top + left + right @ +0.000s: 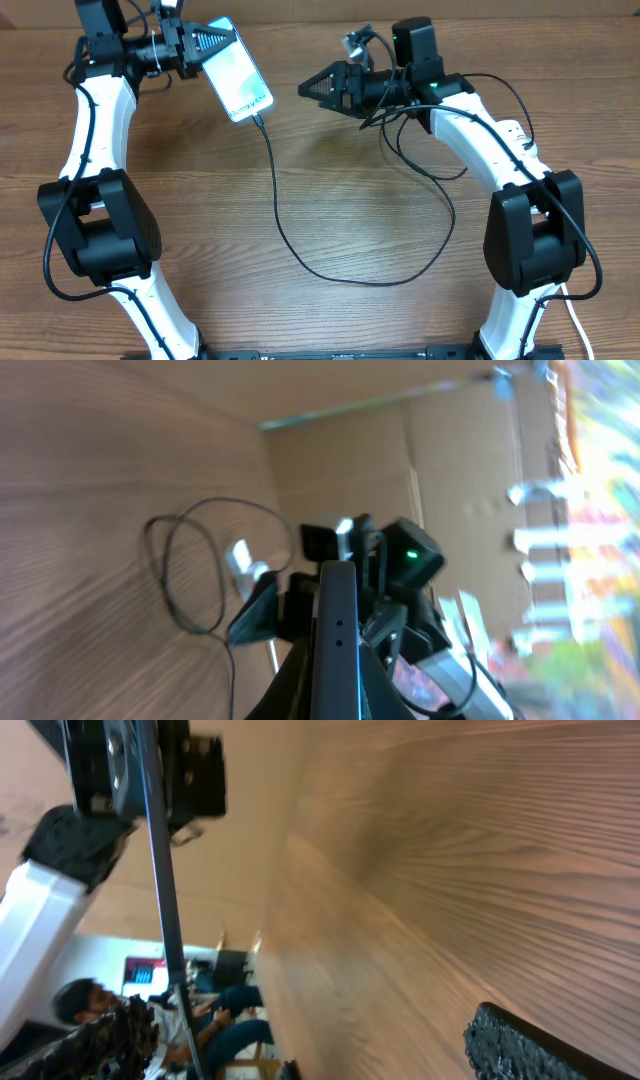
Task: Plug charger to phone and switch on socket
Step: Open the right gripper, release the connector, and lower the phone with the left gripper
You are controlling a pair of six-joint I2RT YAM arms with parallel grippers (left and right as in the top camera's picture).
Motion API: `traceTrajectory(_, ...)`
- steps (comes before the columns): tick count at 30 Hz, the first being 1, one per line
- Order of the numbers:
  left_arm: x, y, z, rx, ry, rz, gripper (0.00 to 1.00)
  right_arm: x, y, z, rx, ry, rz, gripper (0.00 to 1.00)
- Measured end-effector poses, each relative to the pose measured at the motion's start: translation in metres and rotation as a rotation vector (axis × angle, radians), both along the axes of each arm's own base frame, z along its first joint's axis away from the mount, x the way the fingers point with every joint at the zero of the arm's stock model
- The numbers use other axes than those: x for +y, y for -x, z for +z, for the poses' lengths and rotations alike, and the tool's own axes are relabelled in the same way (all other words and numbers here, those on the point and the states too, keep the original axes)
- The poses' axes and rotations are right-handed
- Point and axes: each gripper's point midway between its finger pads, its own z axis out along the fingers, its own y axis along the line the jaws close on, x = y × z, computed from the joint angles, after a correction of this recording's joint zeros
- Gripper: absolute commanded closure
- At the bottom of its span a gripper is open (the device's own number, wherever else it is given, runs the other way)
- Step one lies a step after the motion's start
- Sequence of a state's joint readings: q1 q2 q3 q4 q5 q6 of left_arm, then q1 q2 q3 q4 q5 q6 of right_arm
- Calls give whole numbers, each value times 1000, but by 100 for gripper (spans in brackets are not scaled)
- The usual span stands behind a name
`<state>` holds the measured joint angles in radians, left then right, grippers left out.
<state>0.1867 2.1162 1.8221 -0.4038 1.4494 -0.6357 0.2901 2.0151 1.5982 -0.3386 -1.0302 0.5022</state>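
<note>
Phone [337, 645] sits edge-on right at the left wrist cam, its top end clamped in the left gripper [222, 42], jaws pinched tight on it. Overhead: screen lit, face up, body slanting. The charger [277, 195] has its slim plug [259, 118] at the phone's bottom end, and it looks seated in the port. From the phone the cable runs across the table [330, 180] in a wide loop, then up behind the right gripper [303, 90]. Right gripper is just beside the phone's bottom end, tips aimed at it, not touching. Its jaws are spread wide with nothing between them; both pads show at the edges of its own cam. Socket [517, 135]: only a white sliver shows past the right arm, far side from the phone. Can't read the switches.
</note>
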Motion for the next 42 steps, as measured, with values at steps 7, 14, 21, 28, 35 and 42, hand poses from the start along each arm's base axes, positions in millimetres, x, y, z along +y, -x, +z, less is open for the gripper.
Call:
traceTrajectory(7, -1, 12, -58, 201, -189, 92, 96, -14, -6, -17, 23, 75, -57, 0)
traceTrajectory(14, -15, 33, -105, 246, -460, 64, 96, -19, -7, -27, 10, 127, -72, 0)
traceTrajectory(21, -31, 49, -145, 249, -612, 7, 96, -20, -6, -29, 7, 139, -72, 0)
traceTrajectory(28, -36, 75, -192, 315, -655, -36, 96, -21, -5, -31, 13, 145, -70, 0)
traceTrajectory(35, -35, 99, -219, 385, -667, -64, 96, -21, -4, -31, 17, 148, -70, 0)
traceTrajectory(42, -34, 117, -240, 417, -674, -81, 96, -22, -3, -33, 27, 154, -71, 0)
